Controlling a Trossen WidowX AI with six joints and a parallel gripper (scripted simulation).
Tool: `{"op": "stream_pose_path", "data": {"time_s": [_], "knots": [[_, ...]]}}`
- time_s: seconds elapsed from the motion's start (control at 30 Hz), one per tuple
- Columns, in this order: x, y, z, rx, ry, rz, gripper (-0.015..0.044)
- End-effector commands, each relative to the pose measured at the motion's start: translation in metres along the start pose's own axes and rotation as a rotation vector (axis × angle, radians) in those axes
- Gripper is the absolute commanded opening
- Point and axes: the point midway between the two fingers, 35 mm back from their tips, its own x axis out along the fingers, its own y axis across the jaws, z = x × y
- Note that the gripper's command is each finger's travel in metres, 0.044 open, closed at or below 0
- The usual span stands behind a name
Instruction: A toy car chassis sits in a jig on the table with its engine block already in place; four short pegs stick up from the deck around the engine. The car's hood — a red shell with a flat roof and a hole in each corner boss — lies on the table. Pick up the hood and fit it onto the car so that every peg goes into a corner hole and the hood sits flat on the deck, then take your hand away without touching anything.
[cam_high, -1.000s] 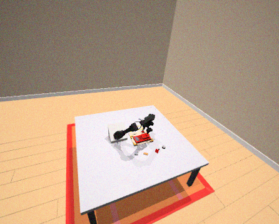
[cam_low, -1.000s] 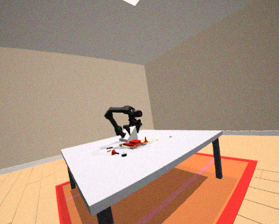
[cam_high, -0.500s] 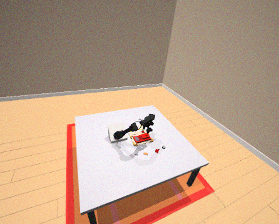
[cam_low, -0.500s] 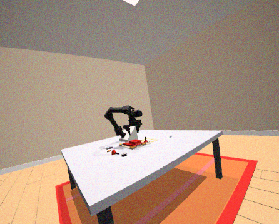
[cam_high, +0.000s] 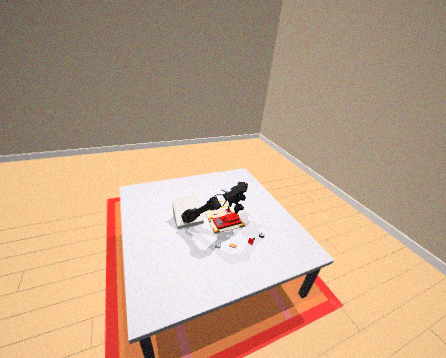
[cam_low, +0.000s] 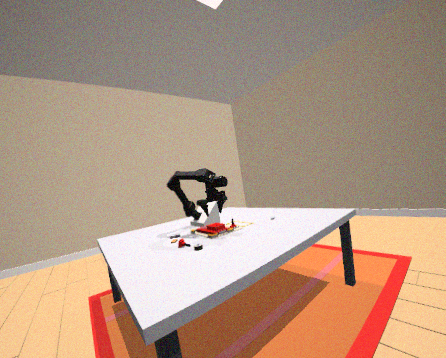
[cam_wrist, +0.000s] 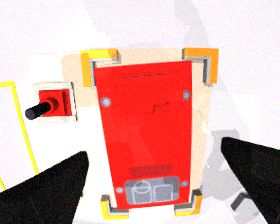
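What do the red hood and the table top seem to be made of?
The red hood looks like smooth moulded plastic: one flat, even colour, crisp edges, small pale dots near its corners. The table top looks like a matt, painted or laminated board: plain pale grey, with no grain and soft shadows. Neither is certain.

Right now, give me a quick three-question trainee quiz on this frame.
1. True or false: the gripper is clamped on the red hood.
2. Where is the hood? A) flat on the table beside the jig B) on the car in the jig C) lifted in the air
3. Fill in: small loose parts lie on the ____.

Key: 1 false, it is open and above the hood. 2 B. 3 table.
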Motion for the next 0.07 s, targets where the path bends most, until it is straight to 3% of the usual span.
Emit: {"op": "stream_pose_path", "data": {"time_s": [0.0,0.03], "knots": [[-0.0012,0.0000,0.0006,0.007,-0.002,0.004,0.0440],[-0.0012,0.0000,0.0006,0.007,-0.002,0.004,0.0440]]}}
